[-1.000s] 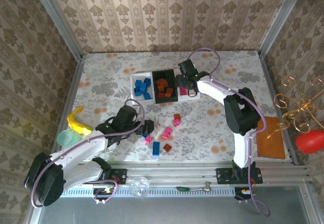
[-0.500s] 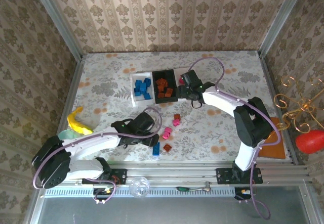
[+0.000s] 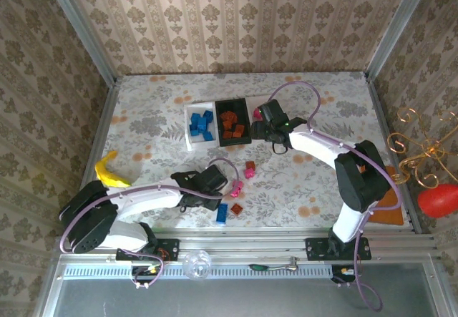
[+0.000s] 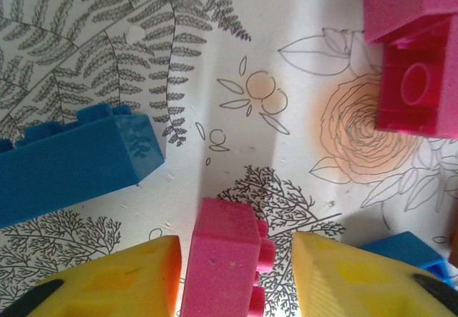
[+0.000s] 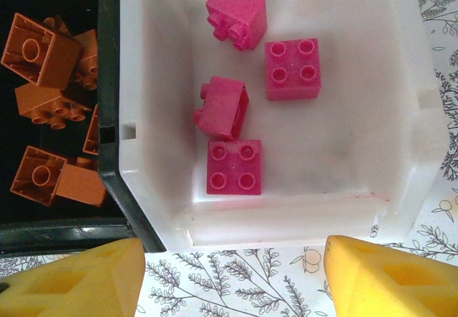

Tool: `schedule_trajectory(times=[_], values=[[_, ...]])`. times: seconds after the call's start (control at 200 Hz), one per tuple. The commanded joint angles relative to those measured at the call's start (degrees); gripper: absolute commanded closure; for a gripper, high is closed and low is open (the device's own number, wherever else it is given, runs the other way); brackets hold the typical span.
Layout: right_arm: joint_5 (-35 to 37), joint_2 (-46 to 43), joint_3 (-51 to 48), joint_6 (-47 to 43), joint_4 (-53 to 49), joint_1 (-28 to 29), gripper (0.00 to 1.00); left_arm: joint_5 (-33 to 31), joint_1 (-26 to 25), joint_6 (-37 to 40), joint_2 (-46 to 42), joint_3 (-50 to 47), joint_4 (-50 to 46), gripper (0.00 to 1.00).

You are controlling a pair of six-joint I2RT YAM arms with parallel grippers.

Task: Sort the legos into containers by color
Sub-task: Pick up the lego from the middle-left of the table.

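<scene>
The left pincer [image 4: 235,249] stands open over the bench [image 4: 215,59]. Its yellow fingers [image 4: 114,281] straddle a pink brick [image 4: 218,252] at the bottom centre of the left wrist frame. A sliver of bench shows on either side of the brick, wider on the right. The brick's long axis runs up and down the frame, and its studs point right. At the left a long blue brick [image 4: 71,163] lies nearly left to right, with its right end a little higher and its studs toward the top. In the upper right two more pink bricks [image 4: 415,66] touch, one showing its hollow underside.

The right pincer [image 5: 236,281] is spread wide and grips nothing, at the lower edge of the white tray [image 5: 343,138]. Four pink legos [image 5: 293,69] lie in that tray, two studs-up and two tipped on their sides. The black tray [image 5: 109,59] touches it on the left and holds orange-brown bricks [image 5: 39,49]. In the top view the other white tray [image 3: 189,137], left of the black one, holds blue legos [image 3: 202,122].
</scene>
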Motion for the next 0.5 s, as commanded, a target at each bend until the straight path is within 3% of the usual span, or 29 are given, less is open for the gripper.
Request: schedule_trajectory(times=[0.0, 0.28, 0.495], values=[[0.7, -1.8, -1.0, 0.3, 0.2, -0.1, 0.31, -3.3, -1.1, 0.1, 1.1, 0.2, -1.0, 0.61], [1.1, -2.4, -1.3, 0.8, 0.1, -0.1, 0.31, -4.3, -1.6, 0.2, -3.1, 0.9, -1.0, 0.74], [1.3, -6.4, -5.8, 2.1, 1.5, -0.1, 0.31, 1.8, 2.5, 3.2, -6.0, 6.6, 3.1, 0.74]])
